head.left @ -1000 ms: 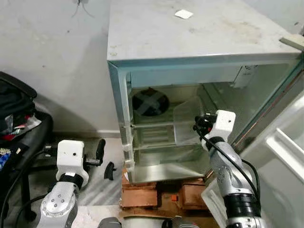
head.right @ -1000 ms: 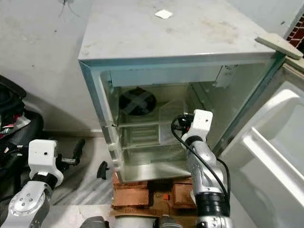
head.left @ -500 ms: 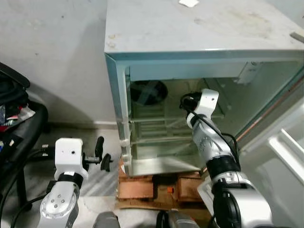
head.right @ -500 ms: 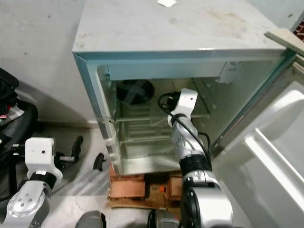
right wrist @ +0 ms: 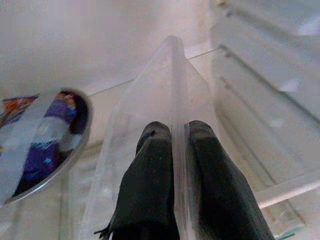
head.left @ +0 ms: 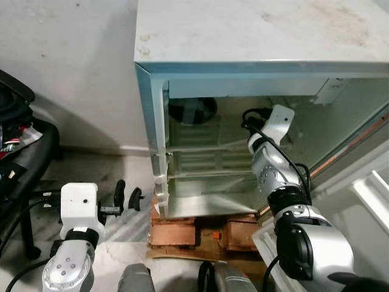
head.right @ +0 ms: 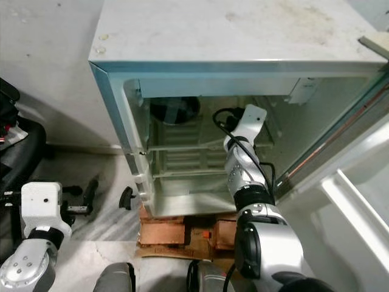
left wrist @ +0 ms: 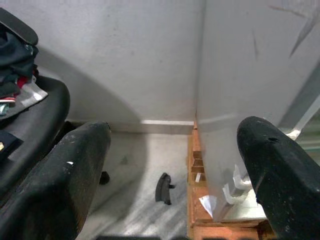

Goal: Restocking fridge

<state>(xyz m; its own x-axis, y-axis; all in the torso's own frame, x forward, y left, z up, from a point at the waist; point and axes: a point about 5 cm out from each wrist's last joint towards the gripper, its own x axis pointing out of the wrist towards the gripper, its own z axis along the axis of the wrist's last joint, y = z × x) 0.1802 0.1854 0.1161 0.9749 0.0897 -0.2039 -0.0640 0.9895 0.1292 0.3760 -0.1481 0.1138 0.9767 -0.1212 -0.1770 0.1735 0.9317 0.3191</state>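
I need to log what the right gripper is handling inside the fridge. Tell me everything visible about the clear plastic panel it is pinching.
The clear plastic panel is thin, see-through and stiff-looking, seen edge-on and standing upright. The right gripper is shut on its near edge, one black finger on each face. It sits inside the pale open fridge, above a ribbed white shelf, beside a round metal-rimmed bowl with colourful contents. What it belongs to is unclear.
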